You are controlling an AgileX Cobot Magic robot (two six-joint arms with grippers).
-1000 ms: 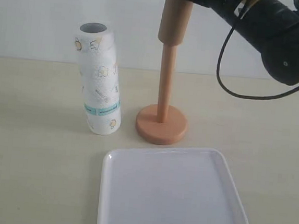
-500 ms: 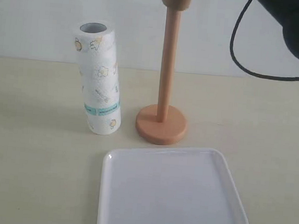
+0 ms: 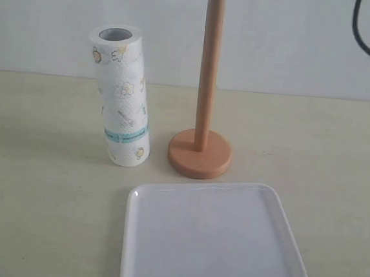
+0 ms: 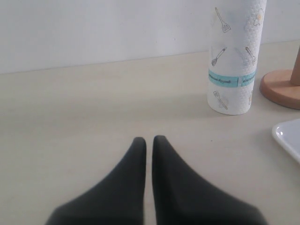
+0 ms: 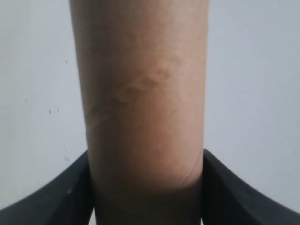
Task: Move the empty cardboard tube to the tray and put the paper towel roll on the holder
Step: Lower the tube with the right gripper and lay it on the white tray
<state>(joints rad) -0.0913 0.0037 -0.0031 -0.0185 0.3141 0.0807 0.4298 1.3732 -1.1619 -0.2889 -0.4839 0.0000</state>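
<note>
Surface: flat pale beige matte tabletop [image 3: 35, 216], faint wood-like grain, fills lower part of exterior view; also seen in left wrist view [image 4: 70, 117].
Backdrop: plain off-white wall [image 3: 297, 44] behind the tabletop, meets it at a straight horizontal line; a few tiny dark specks visible in right wrist view [image 5: 37, 93].
Cable: thin black curved cable [image 3: 365, 44], upper right corner of exterior view, against the wall.

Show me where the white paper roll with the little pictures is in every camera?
Exterior view: the white printed paper towel roll stands upright, left of the wooden dowel holder.
Left wrist view: its lower half shows, beside the holder's round base.
Right wrist view: not in it.
Shared landmark: the holder's base.
</note>
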